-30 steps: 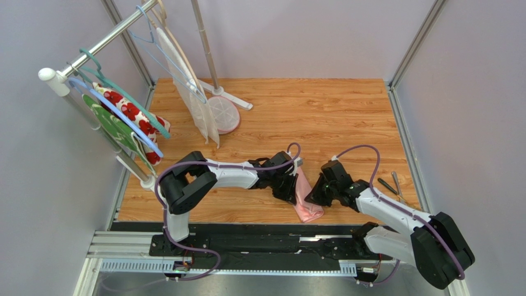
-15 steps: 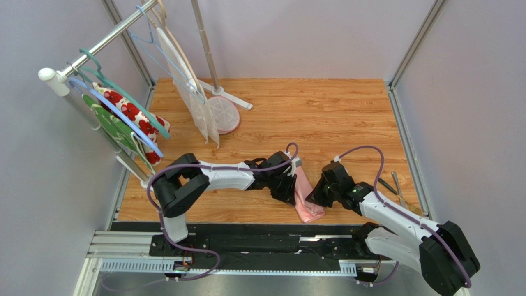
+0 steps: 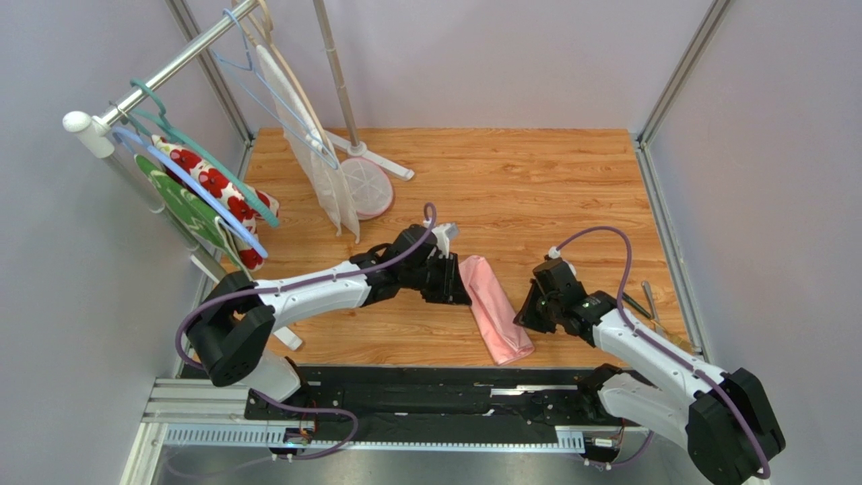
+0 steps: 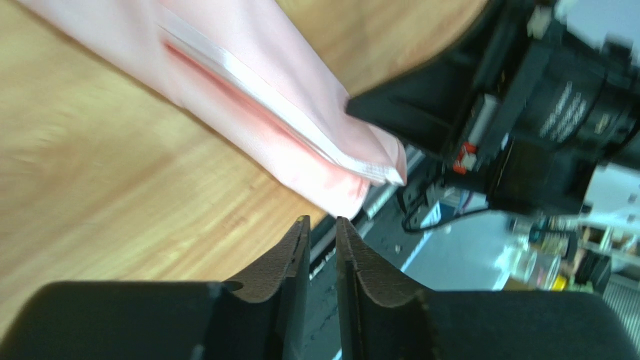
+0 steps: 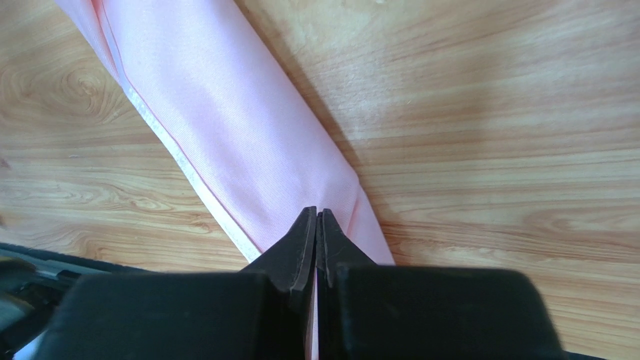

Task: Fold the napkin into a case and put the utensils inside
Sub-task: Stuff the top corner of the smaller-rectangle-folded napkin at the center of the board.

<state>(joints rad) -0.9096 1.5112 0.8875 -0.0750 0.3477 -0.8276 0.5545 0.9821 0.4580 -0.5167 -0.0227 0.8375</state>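
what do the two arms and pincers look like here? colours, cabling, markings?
The left arm and right arm match: white links between bulky black joint housings, with a purple cable running along each. The left pincer and right pincer are black, with two tapered fingers each. The right wrist housing carries small white print and a red spot.

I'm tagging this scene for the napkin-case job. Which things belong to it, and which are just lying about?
Job: folded pink napkin; utensils at far right.
Lying about: clothes rack; floral cloth; green cloth; white hanging cloth.
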